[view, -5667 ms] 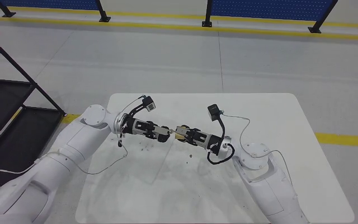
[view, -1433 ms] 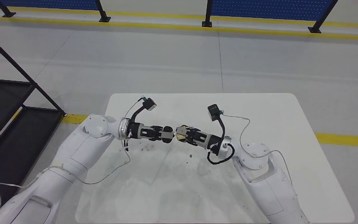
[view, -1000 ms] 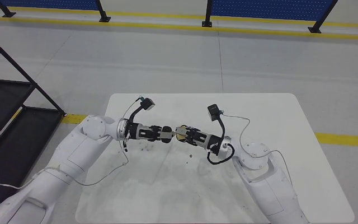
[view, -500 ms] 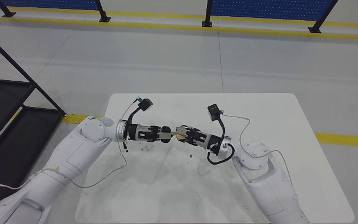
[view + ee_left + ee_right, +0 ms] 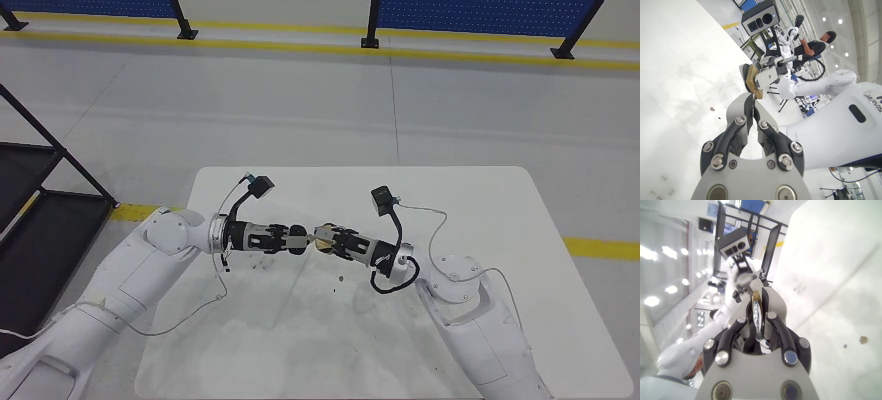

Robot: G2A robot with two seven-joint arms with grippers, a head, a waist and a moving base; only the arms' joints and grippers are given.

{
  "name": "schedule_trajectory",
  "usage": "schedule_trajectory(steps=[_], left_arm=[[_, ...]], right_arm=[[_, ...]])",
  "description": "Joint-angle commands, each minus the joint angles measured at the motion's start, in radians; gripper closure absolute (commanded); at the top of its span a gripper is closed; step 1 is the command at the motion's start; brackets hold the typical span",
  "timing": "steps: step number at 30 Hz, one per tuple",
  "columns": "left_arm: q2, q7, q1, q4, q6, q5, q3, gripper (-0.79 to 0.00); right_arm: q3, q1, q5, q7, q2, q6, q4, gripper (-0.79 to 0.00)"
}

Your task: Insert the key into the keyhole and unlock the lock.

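A brass padlock (image 5: 752, 78) hangs above the middle of the white table (image 5: 480, 210), held by my right gripper (image 5: 331, 239), which is shut on it. In the right wrist view the silver shackle (image 5: 756, 313) lies between the right gripper's (image 5: 757, 295) fingers, with the brass body (image 5: 756, 297) beyond it. My left gripper (image 5: 752, 98) faces it from the other side, shut on the thin silver key (image 5: 753, 94). The key's tip sits at the keyhole end of the padlock. In the top view the left gripper (image 5: 297, 240) and the padlock (image 5: 318, 237) meet nose to nose.
A small brown crumb (image 5: 712, 108) and dark specks lie on the table below the grippers. A black rack (image 5: 30, 190) stands on the floor off the table's left side. Open tabletop lies to the right and front.
Since the earliest frame the left arm has closed in on the padlock and its wrist has rolled a little. In the last half second nothing visibly moves. The right arm stays put.
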Motion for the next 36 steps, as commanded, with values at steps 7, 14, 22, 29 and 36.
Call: schedule_trajectory(steps=[7, 14, 22, 29, 36], left_arm=[[-0.001, 0.031, 0.028, -0.02, -0.032, 0.04, -0.028, 0.0], [-0.002, 0.043, 0.044, -0.027, -0.072, 0.086, -0.048, 0.0], [-0.003, 0.098, 0.072, -0.042, -0.132, 0.163, -0.073, 0.0], [-0.006, 0.172, 0.092, -0.055, -0.173, 0.255, -0.1, 0.0], [-0.008, 0.228, 0.115, -0.069, -0.209, 0.33, -0.116, 0.0]], right_arm=[[0.0, 0.0, 0.0, 0.0, 0.0, 0.0, 0.0, 0.0], [0.0, 0.0, 0.0, 0.0, 0.0, 0.0, 0.0, 0.0], [0.0, 0.0, 0.0, 0.0, 0.0, 0.0, 0.0, 0.0], [0.0, 0.0, 0.0, 0.0, 0.0, 0.0, 0.0, 0.0], [0.0, 0.0, 0.0, 0.0, 0.0, 0.0, 0.0, 0.0]])
